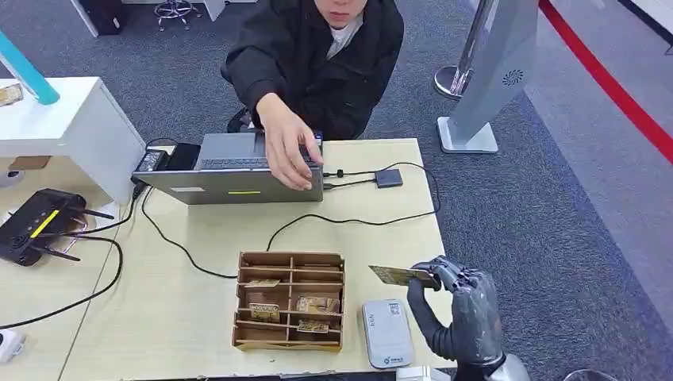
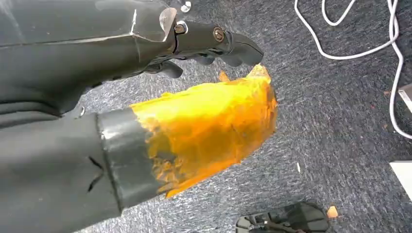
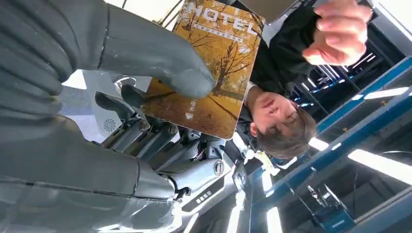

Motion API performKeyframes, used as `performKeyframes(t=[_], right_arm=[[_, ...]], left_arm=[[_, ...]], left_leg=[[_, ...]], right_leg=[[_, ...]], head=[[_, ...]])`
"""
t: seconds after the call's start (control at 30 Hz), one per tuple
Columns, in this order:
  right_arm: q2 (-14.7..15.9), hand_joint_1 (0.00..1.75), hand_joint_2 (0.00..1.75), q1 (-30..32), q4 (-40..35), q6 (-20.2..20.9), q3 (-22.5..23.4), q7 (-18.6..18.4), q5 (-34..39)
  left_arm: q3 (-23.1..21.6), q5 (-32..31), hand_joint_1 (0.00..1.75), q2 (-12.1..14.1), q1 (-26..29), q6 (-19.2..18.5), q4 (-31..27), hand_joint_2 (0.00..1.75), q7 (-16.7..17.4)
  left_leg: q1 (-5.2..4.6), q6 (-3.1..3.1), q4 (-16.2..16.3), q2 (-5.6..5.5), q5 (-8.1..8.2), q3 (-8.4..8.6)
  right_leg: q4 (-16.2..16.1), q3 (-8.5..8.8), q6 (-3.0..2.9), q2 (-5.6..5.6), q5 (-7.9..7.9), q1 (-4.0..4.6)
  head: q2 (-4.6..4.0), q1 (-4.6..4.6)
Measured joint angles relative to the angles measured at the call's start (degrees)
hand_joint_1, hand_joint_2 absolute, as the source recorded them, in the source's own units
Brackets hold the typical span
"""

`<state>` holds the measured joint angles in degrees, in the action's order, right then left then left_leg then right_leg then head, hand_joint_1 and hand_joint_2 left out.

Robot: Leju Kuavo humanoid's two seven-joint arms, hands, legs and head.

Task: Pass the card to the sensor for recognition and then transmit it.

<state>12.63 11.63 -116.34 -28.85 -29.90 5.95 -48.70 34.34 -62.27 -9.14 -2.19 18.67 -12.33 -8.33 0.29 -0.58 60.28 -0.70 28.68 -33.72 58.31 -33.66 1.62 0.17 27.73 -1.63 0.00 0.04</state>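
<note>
My right hand [image 1: 456, 305] is raised at the table's near right corner and pinches a card [image 1: 399, 275] held flat, pointing left. In the right wrist view the card [image 3: 214, 68] shows a yellow autumn-tree picture with the word MOTEL, pressed under my thumb [image 3: 160, 53]. A grey card sensor [image 1: 386, 333] lies on the table just below the card, right of a brown compartment box [image 1: 290, 302] holding several cards. In the left wrist view my left hand [image 2: 209, 41] hangs over dark carpet, its thumb wrapped in orange tape [image 2: 209, 126], with nothing in it and fingers curled in.
A person in a black jacket [image 1: 317, 55] sits across the table with a hand [image 1: 286, 151] over an open laptop [image 1: 230, 171]. Black cables [image 1: 349, 218] and a small adapter [image 1: 388, 177] lie behind the box. A router [image 1: 36, 226] sits on the left table.
</note>
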Motion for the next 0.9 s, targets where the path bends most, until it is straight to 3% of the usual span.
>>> performKeyframes(t=[0.27,0.9], right_arm=[[-1.18,1.75,1.75,-2.64,-0.13,-0.11,-0.04,1.81,-3.94],[-5.44,1.75,1.75,-12.71,5.35,0.44,-0.39,-6.82,-22.01]], left_arm=[[-0.17,-1.40,0.00,-0.11,-0.20,-0.74,0.00,0.00,0.66],[-1.57,-3.23,0.00,-0.44,-1.19,-1.62,-0.02,0.00,2.25]], left_leg=[[0.00,0.00,0.00,0.00,0.00,0.00],[0.00,0.00,0.00,0.00,-0.01,0.01]], right_leg=[[0.00,0.00,0.00,0.00,0.00,0.00],[0.02,0.01,-0.01,0.00,-0.02,0.00]], head=[[0.00,0.00],[0.00,0.00]])
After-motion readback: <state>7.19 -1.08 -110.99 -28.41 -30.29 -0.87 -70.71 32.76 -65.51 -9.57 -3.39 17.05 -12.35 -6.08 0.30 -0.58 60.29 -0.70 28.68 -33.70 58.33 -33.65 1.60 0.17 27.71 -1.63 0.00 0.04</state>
